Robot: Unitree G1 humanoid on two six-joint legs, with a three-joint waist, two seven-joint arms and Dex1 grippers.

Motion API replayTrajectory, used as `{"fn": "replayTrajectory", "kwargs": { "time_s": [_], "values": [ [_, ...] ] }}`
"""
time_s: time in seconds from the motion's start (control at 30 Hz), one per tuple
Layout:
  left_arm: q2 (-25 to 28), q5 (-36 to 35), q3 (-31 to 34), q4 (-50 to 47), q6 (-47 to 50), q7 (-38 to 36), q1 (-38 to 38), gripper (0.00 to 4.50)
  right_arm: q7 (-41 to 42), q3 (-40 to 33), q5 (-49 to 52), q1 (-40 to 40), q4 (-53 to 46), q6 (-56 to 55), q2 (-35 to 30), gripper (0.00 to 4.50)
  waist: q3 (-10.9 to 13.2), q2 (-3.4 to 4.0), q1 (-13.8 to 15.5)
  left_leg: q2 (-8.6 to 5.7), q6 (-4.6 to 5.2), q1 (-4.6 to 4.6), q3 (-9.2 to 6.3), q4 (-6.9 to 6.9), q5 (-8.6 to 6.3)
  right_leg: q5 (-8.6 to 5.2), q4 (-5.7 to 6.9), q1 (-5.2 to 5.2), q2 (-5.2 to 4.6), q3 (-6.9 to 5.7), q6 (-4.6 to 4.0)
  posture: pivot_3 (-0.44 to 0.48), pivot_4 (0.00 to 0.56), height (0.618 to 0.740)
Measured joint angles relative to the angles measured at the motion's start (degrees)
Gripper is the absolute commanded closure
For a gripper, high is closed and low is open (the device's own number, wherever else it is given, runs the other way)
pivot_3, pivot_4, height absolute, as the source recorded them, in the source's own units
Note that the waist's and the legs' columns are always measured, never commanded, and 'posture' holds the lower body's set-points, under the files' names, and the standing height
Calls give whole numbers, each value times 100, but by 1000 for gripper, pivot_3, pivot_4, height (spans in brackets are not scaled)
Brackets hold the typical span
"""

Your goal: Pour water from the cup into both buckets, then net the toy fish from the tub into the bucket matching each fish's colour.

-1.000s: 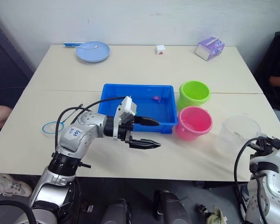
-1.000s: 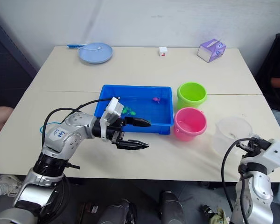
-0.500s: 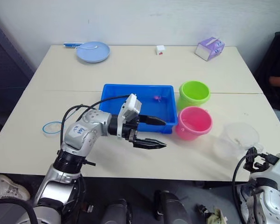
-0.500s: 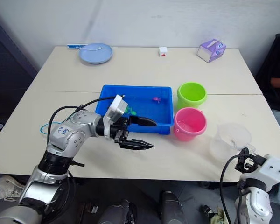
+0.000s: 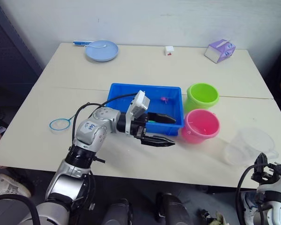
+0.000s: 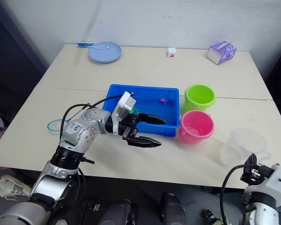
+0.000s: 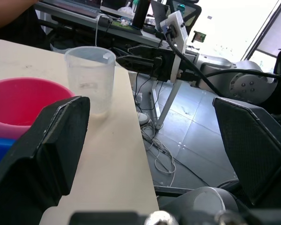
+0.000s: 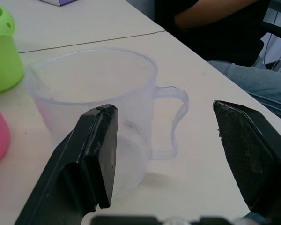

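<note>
The beige tabletop [image 5: 47, 140] carries everything, and the blue tub [image 5: 131, 96], the largest container on it, sits near its middle. Just beside the tub's right end stands the green bucket [image 5: 202, 96], and touching that, nearer the front edge, the pink bucket [image 5: 200, 125]. Well to the right of the tub, past the pink bucket and close to the front right corner, the clear cup [image 8: 91, 103] stands upright, its handle turned away from the buckets. Far behind the tub, near the back left corner, lies a pale blue plate [image 5: 101, 50]; near the back right corner is a purple box [image 5: 220, 50], with a small white cube [image 5: 168, 49] between them. The net [image 5: 60, 123] lies flat on the tabletop well to the left of the tub. Inside the tub, a pink fish [image 5: 165, 99] lies near its right end and a green fish [image 6: 135, 111] nearer the middle. The left pincer [image 5: 163, 129] hangs over the tub's front right rim, its fingers spread apart and holding nothing. The right pincer [image 8: 164, 154] is just beside the cup, its fingers wide apart either side of the handle, touching nothing.
</note>
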Motion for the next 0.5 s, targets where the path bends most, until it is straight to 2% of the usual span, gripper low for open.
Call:
{"fn": "replayTrajectory", "kwargs": {
  "time_s": [0.17,0.3,0.5],
  "values": [
    [16,46,-16,93,-61,-91,-22,0,-8,-32,-42,166,-220,-6,28,60,0,0,12,3,-1,-1,-10,-3,1,-3,0,0,2,-5,-5,0,150,740],
    [55,129,-11,99,-118,-112,-14,0,-3,-81,-21,596,-855,131,38,60,0,0,54,8,-14,-9,-48,-7,2,-14,2,0,6,-18,-23,0,150,740],
    [47,201,41,104,-131,-2,32,0,298,-295,607,1160,-1447,410,-109,60,-2,-6,-21,8,-15,8,-24,4,1,-15,3,17,32,-2,-18,0,150,740]
  ]
}}
